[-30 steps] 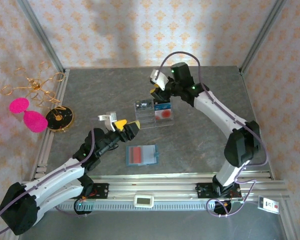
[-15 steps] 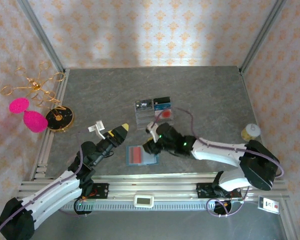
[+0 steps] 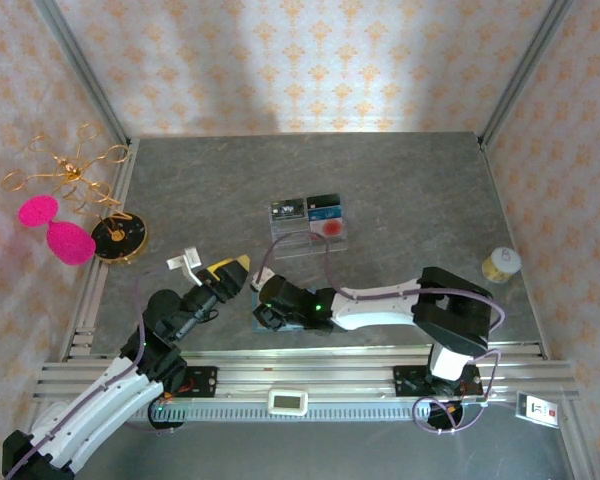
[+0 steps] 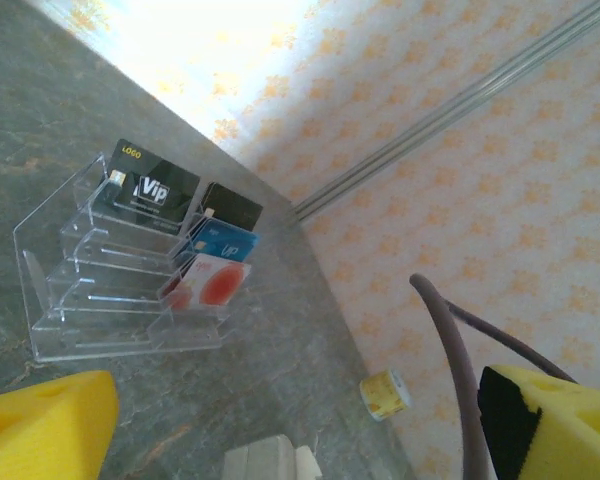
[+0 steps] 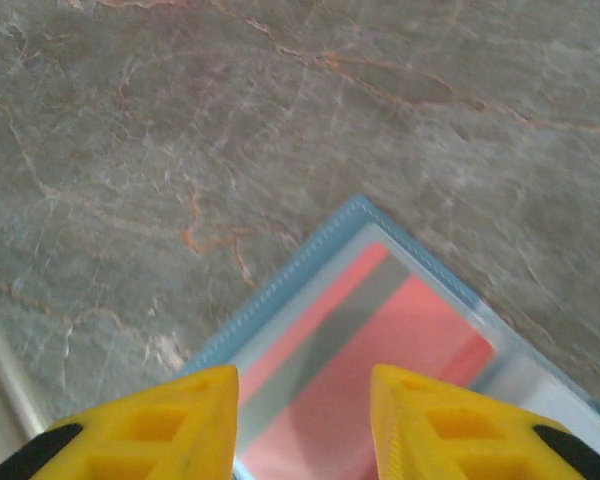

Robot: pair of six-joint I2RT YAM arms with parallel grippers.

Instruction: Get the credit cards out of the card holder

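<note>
My right gripper (image 5: 305, 415) hangs low over one corner of the card holder (image 5: 302, 262). Its two yellow fingers (image 5: 180, 410) stand partly apart, with nothing pinched between them. My left gripper (image 4: 295, 425) is spread wide and holds nothing. In the top view it sits at the lower left of the table, near the right gripper (image 3: 268, 310).

The card holder lies flat on the grey table (image 5: 130, 150), in the lower right of the right wrist view. Inside it, under a shiny clear pocket, I see a red card (image 5: 400, 360).

I think that card is light, thin and stiff, and smooth enough to slip. It lies flat, so I can't pinch it from above. I would catch it by an edge that pokes out of the pocket and slide it out sideways. The holder looks light and soft too, so I think it may slide or lift when I pull. My left gripper may have to press it down.

Four cards already stand in the clear tray (image 4: 80, 300) in the left wrist view: a black Vip card (image 4: 155, 190), another black card (image 4: 232, 208), a blue card (image 4: 220, 242) and a pale card with red print (image 4: 212, 285).

Most of the holder runs off the bottom of the right wrist view. I can't tell where the pocket opens or whether more cards are inside. The red card looks blurry.
</note>
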